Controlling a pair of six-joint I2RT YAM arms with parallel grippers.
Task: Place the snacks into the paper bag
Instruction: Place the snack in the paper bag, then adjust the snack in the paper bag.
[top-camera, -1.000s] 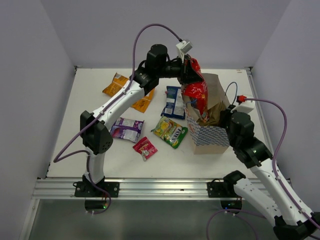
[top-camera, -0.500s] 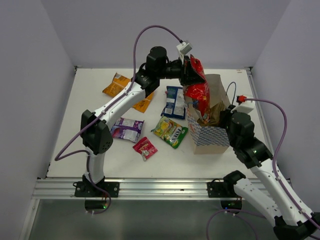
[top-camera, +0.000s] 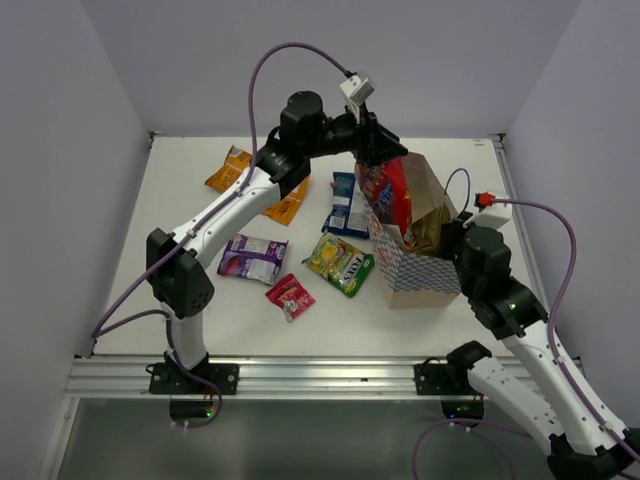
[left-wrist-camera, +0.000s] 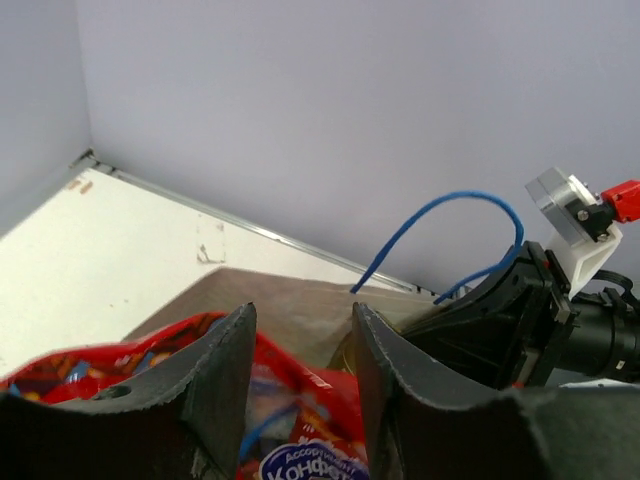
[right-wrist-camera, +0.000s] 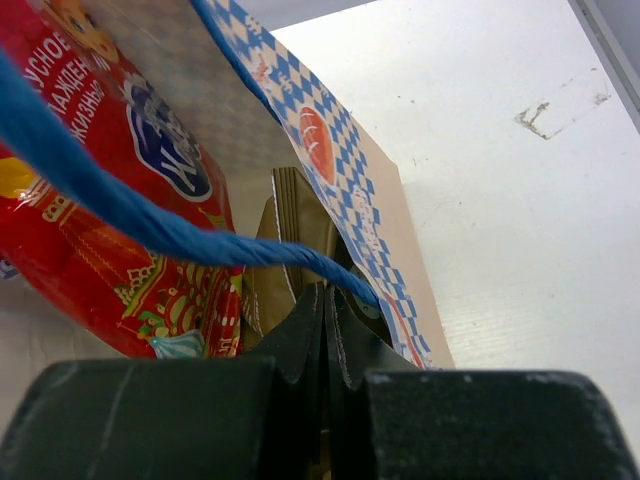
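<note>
The paper bag (top-camera: 420, 272) (left-wrist-camera: 185, 303) (right-wrist-camera: 350, 200) stands upright at the table's right middle. A red snack packet (top-camera: 388, 195) (left-wrist-camera: 290, 392) (right-wrist-camera: 110, 200) stands in its mouth, the top half still above the rim. My left gripper (top-camera: 380, 158) (left-wrist-camera: 302, 312) hovers just over that packet, open, jaws apart on either side of its top. My right gripper (top-camera: 447, 235) (right-wrist-camera: 327, 292) is shut on the bag's right rim, just under the blue cord handle (right-wrist-camera: 150, 230). Loose snacks lie left of the bag: dark blue (top-camera: 348, 205), yellow-green (top-camera: 340, 262), purple (top-camera: 253, 258), pink-red (top-camera: 290, 296), orange (top-camera: 232, 170).
The orange packet (top-camera: 288, 205) lies partly under the left arm. Grey walls close the table on three sides. An aluminium rail (top-camera: 300, 375) runs along the near edge. The right arm's wrist camera (left-wrist-camera: 575, 210) sits close to the right of the bag.
My left gripper went from shut to open and rose a little. The red packet slid lower into the bag. The right arm stayed put.
</note>
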